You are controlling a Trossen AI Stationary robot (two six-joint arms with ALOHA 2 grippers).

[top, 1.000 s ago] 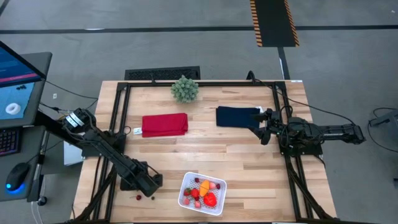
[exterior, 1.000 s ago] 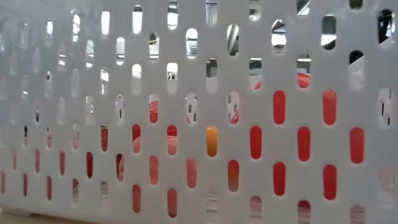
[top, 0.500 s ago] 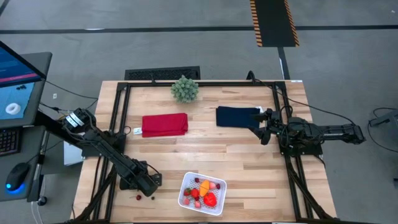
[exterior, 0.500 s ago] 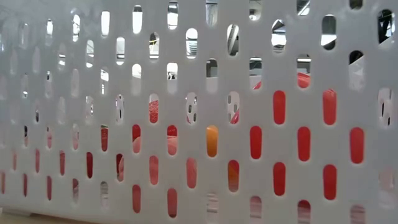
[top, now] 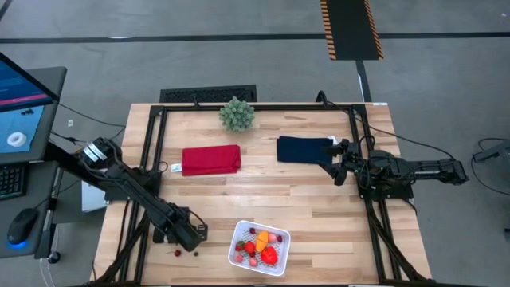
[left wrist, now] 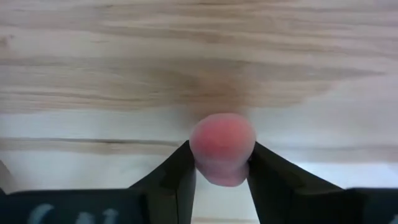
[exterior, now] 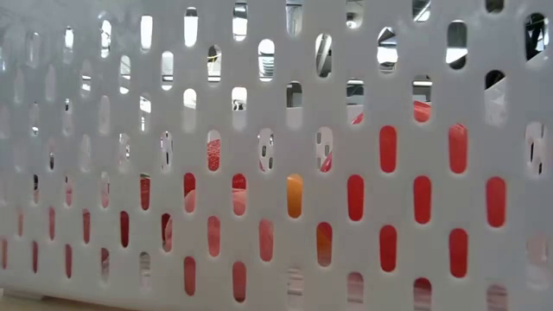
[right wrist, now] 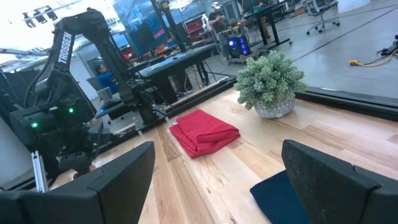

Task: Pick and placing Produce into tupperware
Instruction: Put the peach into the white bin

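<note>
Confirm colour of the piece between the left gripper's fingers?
Pinkish red, a small rounded piece of produce between the left gripper fingers; clearest in the left wrist view.

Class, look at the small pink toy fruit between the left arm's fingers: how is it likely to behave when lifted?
The pink toy fruit looks rounded and smooth, so it may slip or roll if released. It is tiny between the left end effector fingers, so probably light. Its stiffness cannot be told.

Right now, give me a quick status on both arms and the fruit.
Left gripper low by the tupperware, fingers on a pink fruit. Right gripper open, waiting beside the navy cloth. Nothing in the way.
</note>
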